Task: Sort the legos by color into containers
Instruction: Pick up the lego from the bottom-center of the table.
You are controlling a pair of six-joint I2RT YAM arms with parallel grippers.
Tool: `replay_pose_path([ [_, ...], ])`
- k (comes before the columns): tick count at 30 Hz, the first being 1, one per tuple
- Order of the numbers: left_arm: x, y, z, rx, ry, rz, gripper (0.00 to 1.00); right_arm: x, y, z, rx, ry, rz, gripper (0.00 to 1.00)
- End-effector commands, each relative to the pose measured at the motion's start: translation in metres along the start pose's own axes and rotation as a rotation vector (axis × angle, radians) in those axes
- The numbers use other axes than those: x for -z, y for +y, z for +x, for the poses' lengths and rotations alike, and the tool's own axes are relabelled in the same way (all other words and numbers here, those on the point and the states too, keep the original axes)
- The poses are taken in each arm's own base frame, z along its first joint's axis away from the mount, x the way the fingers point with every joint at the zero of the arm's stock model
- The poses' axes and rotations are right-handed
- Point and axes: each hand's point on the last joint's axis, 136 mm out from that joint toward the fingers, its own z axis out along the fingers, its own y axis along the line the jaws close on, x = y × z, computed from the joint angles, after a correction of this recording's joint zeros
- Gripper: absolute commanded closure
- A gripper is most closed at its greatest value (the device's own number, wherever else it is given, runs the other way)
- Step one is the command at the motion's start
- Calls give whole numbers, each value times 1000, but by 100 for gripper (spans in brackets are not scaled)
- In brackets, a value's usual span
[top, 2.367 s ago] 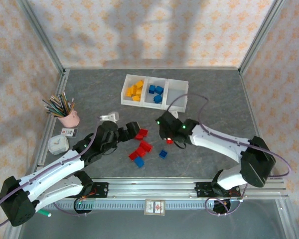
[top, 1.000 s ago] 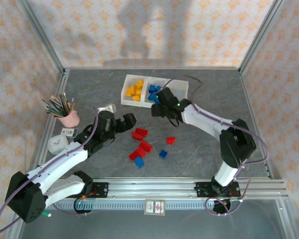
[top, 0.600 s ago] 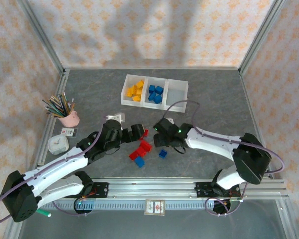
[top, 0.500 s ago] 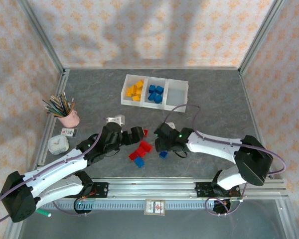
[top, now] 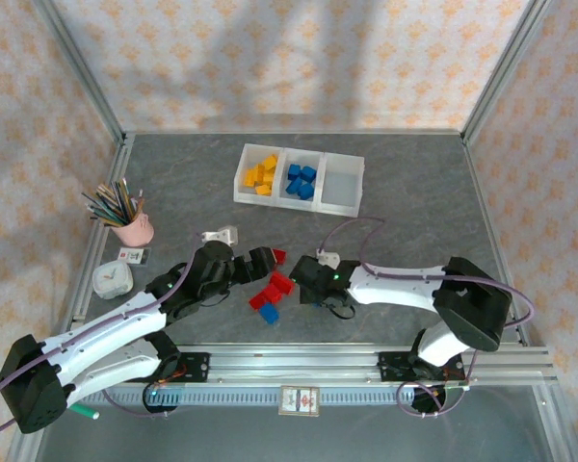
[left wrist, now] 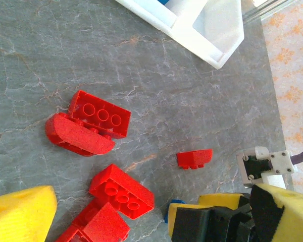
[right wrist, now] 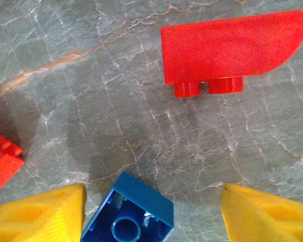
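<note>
Whereas a moment ago the right gripper (top: 313, 289) hung over the middle compartment of the tray (top: 341, 183), it has since swung back to the near part of the table (top: 424, 231) and come down over a loose blue brick (right wrist: 127, 214). In the right wrist view the brick lies on the table between the yellow fingers (right wrist: 38, 214), its hollow underside turned toward the camera. One corner sits at or just against the finger on the left of that view, while the other finger stands clear with bare table between. The jaws are therefore apart and nothing is gripped: the brick is straddled, not lifted. A curved red piece (right wrist: 227, 48) lies just beyond, apart from the brick and outside the jaws. The left gripper (top: 266, 262) has meanwhile advanced to the far edge of the red bricks (left wrist: 122, 191), its jaws spread wide and holding nothing. The tray holds yellow bricks (top: 260, 174) in its left compartment and blue bricks (top: 301, 181) in the middle one, and its right compartment is bare. Left on the table are the red cluster, the curved red piece, the straddled brick and a second blue brick (top: 269, 314) at the cluster's near edge. Assessment: the right arm has begun the next blue pick, with closure on the brick outstanding. No red is yet sorted, so the task is judged roughly half done.
</note>
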Motion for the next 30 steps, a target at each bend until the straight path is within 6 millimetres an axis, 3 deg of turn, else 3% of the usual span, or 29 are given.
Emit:
replay_pose_path([
  [1,1,4,0,-10,-11,-20,1,3,10,-14,-59,-60,-6,33],
  [6,0,5,-1,-14,-12,-26,1,-3,14,-9,-62,-48,4,37],
  [20,0,3,0,-12,-3,-17,1,-3,-1,4,-67,-24,45,65],
  [25,1,2,0,-9,-10,-12,1,6,11,-8,-37,-60,10,72],
  [30,9,-1,-11,-18,-51,-17,1,31,28,-44,10,-157,-6,72],
])
